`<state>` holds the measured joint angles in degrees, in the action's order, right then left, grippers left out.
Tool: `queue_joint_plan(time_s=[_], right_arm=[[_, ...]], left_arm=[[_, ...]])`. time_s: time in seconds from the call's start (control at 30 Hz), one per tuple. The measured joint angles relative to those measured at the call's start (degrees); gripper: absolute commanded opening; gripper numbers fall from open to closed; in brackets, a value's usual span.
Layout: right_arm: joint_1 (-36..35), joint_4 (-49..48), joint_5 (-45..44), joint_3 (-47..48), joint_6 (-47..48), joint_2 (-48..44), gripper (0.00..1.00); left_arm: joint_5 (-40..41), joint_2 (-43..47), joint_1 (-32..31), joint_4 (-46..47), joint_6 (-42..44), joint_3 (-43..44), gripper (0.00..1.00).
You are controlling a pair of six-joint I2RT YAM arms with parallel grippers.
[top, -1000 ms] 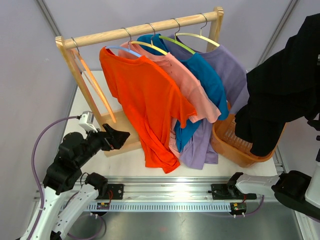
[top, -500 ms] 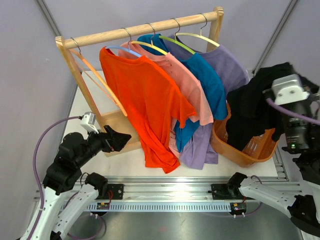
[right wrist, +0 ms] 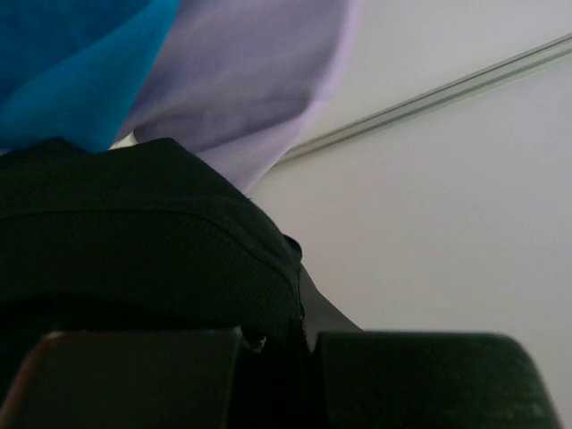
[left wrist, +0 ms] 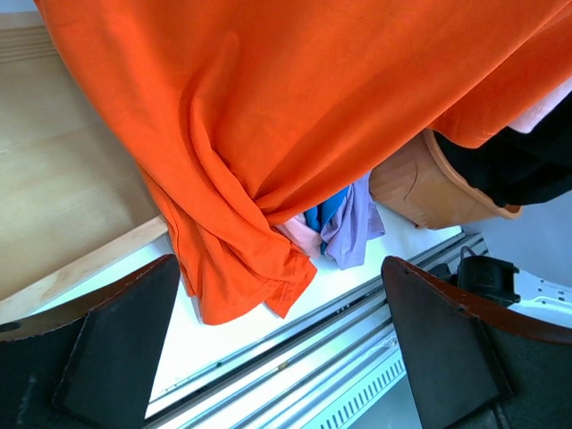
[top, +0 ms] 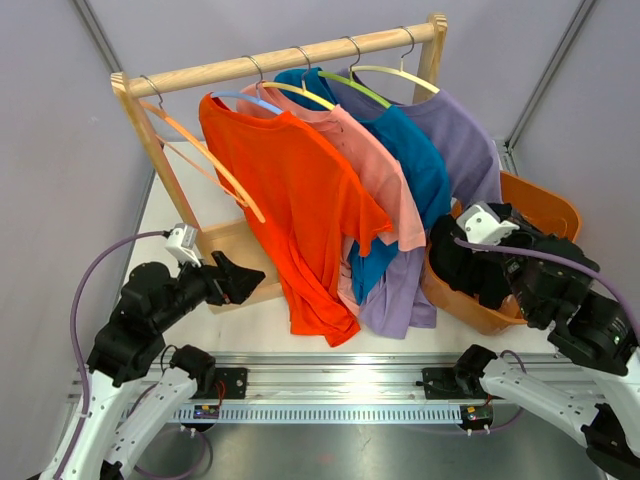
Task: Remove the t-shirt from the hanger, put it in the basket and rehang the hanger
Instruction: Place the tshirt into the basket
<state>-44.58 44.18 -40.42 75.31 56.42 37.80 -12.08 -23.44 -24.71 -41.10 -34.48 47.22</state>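
Since the earlier top ext. frames the right arm has dropped from high at the right edge to low over the basket [top: 545,195], taking the black t-shirt [top: 472,272] down with it. The garment, prev. a long hanging drape, is now bunched at the basket's left part. The empty hanger [top: 215,165] at the left end of the rack [top: 280,58] has swung its lower end toward the orange t-shirt [top: 290,220]; it hangs loose on the rail and carries nothing. Left arm: no change in pos. Top ext. view, now: the right gripper [top: 455,258] is buried in black cloth, so its jaw state does not read from here. The left gripper [top: 237,276] sits near the rack's base, jaws spread wide, holding nothing. Left wrist view: both fingers [left wrist: 121,344] stand at the frame's sides w/ a wide gap and nothing between them. The orange t-shirt's hem hangs ahead, w/ the basket and a patch of black cloth beyond at right. Right wrist view: the fingers [right wrist: 134,380] are closed nearly together w/ a fold of the black t-shirt pinched in the slot. The purple t-shirt [right wrist: 250,80] and blue t-shirt [right wrist: 71,63] hang behind. Meaning for the task: the black t-shirt is off its hanger, so removal proper looks complete; the remaining step is prob. release into the basket. Whether the cloth already rests on the basket floor cannot be told.
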Motion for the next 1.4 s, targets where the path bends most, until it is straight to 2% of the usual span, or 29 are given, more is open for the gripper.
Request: queue_joint_plan(time_s=[0.3, 0.53, 0.77, 1.0, 1.07, 1.13, 1.17, 1.27, 1.4], right_arm=[[0.0, 18.3, -0.7, -0.5, -9.3, 6.9, 0.00], [4.5, 25.1, 0.2, -6.7, -10.8, 8.2, 0.00], [18.3, 27.7, 6.5, -13.9, -9.8, 9.1, 0.00], [36.9, 24.2, 17.9, -12.2, -5.5, 20.3, 0.02], [39.8, 23.8, 21.0, -10.4, -4.5, 23.6, 0.15], [41.0, 23.6, 24.5, -9.2, -3.2, 25.5, 0.34], [41.3, 23.8, 26.4, -8.8, -2.2, 25.8, 0.58], [41.8, 25.7, 31.4, -7.2, -0.3, 25.7, 0.87], [42.9, 30.0, 36.4, -1.3, 1.7, 25.7, 0.96]], left_arm=[[-0.8, -1.5, 0.0, 0.1, 0.6, 0.0, 0.99], [-0.8, -1.4, 0.0, 0.1, 0.6, 0.0, 0.99], [-2.0, -1.5, 0.0, 0.6, 1.0, 0.0, 0.99], [-3.2, -2.5, 0.0, 0.5, 2.4, 0.0, 0.99], [-3.5, -2.5, 0.0, 0.4, 2.7, 0.0, 0.99], [-3.8, -2.4, 0.0, 0.4, 3.0, 0.0, 0.99], [-3.8, -2.3, 0.0, 0.3, 3.0, 0.0, 0.99], [-3.8, -1.6, 0.0, 0.1, 3.1, 0.0, 0.99], [-3.8, -1.2, 0.0, 0.0, 3.1, 0.0, 0.99]])
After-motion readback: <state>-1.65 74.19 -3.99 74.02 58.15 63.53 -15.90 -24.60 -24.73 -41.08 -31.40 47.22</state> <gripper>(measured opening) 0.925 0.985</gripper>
